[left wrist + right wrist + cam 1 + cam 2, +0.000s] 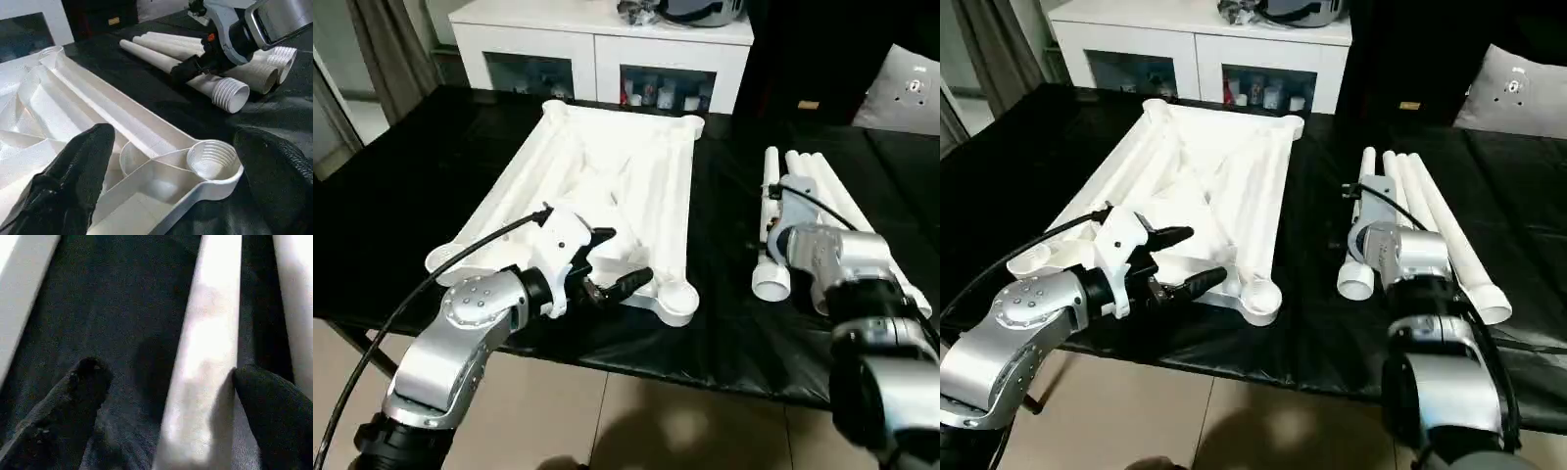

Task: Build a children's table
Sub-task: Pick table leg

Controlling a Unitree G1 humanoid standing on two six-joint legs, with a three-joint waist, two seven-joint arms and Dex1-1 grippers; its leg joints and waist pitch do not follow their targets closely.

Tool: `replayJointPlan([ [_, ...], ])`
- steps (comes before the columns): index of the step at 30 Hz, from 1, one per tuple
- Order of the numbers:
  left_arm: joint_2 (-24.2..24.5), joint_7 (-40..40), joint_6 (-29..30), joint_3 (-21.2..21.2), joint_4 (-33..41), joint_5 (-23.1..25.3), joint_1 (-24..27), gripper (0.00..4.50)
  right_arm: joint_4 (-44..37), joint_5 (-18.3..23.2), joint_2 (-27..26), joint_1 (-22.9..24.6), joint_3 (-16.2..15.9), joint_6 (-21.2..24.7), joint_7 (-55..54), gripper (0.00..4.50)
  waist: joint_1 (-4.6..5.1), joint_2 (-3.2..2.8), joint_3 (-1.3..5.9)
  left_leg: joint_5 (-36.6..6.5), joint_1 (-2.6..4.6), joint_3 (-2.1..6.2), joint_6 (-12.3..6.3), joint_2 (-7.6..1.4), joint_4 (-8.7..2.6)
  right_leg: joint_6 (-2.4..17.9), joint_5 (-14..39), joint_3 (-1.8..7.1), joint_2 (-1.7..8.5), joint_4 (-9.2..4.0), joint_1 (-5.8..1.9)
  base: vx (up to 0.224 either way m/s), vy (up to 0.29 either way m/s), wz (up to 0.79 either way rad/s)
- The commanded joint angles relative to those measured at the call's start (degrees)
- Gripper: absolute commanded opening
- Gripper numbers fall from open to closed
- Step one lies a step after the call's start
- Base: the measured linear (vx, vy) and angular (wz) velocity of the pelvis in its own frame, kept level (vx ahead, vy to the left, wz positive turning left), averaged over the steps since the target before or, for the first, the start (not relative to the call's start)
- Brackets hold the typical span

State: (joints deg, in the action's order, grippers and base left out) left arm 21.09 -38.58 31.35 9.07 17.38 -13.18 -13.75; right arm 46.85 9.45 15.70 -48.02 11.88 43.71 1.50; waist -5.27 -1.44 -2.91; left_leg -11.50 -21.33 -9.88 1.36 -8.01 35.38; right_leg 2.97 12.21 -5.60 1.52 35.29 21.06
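Note:
The white tabletop (626, 186) lies upside down on the black cover, ribbed side up. Its near right corner socket (212, 159) points upward. My left gripper (625, 259) hovers open just above that near corner, one finger (73, 181) over the ribs and the other finger (279, 176) beyond the rim. Several white tubular legs (1430, 220) lie side by side to the right of the top. My right gripper (168, 372) is open and straddles the leg (208, 347) nearest the top, one finger (73, 396) on the cover and the other finger (274, 416) on the leg's far side.
The black-covered work table (411, 196) ends close in front of me, with tiled floor (646, 421) below. A white cabinet (597, 49) stands behind the table. A black cable (431, 284) loops off my left forearm.

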Motion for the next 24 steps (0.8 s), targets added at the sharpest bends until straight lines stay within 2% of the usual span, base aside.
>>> replayJointPlan([
  [1, 0.5, -0.1, 0.6, 0.8, -0.5, 0.6, -0.6, 4.34, 2.9, 0.6, 0.2, -1.7, 1.3, -0.5, -0.1, 4.5, -0.11, -0.2, 3.55, -6.3, 0.78, 2.64, 0.12, -6.02, -4.21, 10.6, 4.4, 4.76, 8.51, -3.55, -2.51, 0.0, 0.0, 0.0],
  [5, 0.7, 0.0, 0.7, 1.2, -0.5, 0.4, -0.5, 4.34, 6.6, 1.2, 0.3, -2.4, 2.1, -1.1, 0.6, 4.5, -0.18, -0.14, 3.49, -6.7, 0.66, 2.55, -0.17, -6.0, -4.2, 11.0, 4.6, 4.72, 8.59, -3.64, -2.58, 0.0, 0.0, 0.0],
  [6, 0.7, 0.0, 0.7, 1.3, -0.5, 0.4, -0.6, 4.37, 7.4, 1.3, 0.3, -2.7, 2.3, -1.4, 0.8, 4.31, -0.16, -0.15, 3.48, -6.9, 0.67, 2.56, -0.13, -6.0, -4.19, 11.0, 5.0, 4.74, 8.64, -3.65, -2.59, 0.0, 0.0, 0.0],
  [10, 0.8, 0.0, 0.7, 1.5, -0.5, 0.5, -0.7, 4.39, 9.8, 1.5, 0.4, -3.5, 2.8, -3.7, 1.2, 4.09, -0.15, -0.16, 3.33, -8.4, 0.78, 2.5, 0.13, -5.99, -4.24, 10.7, 7.7, 4.71, 8.53, -3.97, -2.4, 0.0, 0.0, 0.0],
  [13, 0.9, 0.2, 0.6, 1.7, -0.4, 0.5, -0.7, 4.39, 10.6, 1.4, 0.5, -3.9, 3.2, -4.1, 1.5, 3.76, -0.11, -0.23, 3.37, -8.4, 0.72, 2.54, 0.15, -6.01, -4.26, 10.8, 7.5, 4.71, 8.52, -3.92, -2.43, 0.0, 0.0, 0.0],
  [14, 0.9, 0.3, 0.6, 1.9, -0.4, 0.6, -0.6, 4.39, 11.0, 1.6, 0.6, -3.9, 3.4, -4.1, 1.9, 3.69, -0.16, 0.01, 3.42, -7.8, 0.7, 2.48, -0.12, -6.02, -4.23, 10.9, 6.9, 4.73, 8.62, -3.9, -2.51, 0.0, 0.0, 0.0],
  [20, 0.9, 0.5, 0.6, 1.9, -0.3, 0.6, -0.3, 4.39, 12.7, 1.9, 0.7, -4.2, 3.2, -4.3, 2.7, 3.16, -0.17, -0.01, 3.38, -7.4, 0.61, 2.45, -0.57, -5.97, -4.19, 11.1, 6.8, 4.67, 8.54, -3.84, -2.48, 0.0, 0.0, 0.0],
  [21, 1.0, 0.5, 0.6, 1.8, -0.3, 0.5, -0.2, 4.39, 12.8, 1.8, 0.7, -4.2, 3.1, -4.4, 2.7, 3.06, -0.23, -0.23, 3.41, -7.5, 0.64, 2.46, -0.53, -5.96, -4.14, 11.1, 7.0, 4.67, 8.58, -3.86, -2.45, 0.0, 0.0, 0.0],
  [24, 1.0, 0.5, 0.4, 1.8, -0.4, 0.6, -0.3, 4.39, 12.8, 1.8, 0.4, -4.1, 3.2, -4.6, 2.8, 2.79, -0.2, -0.13, 3.39, -7.7, 0.68, 2.48, -0.51, -6.02, -4.19, 10.9, 7.5, 4.66, 8.48, -3.91, -2.41, 0.0, 0.0, 0.0],
])
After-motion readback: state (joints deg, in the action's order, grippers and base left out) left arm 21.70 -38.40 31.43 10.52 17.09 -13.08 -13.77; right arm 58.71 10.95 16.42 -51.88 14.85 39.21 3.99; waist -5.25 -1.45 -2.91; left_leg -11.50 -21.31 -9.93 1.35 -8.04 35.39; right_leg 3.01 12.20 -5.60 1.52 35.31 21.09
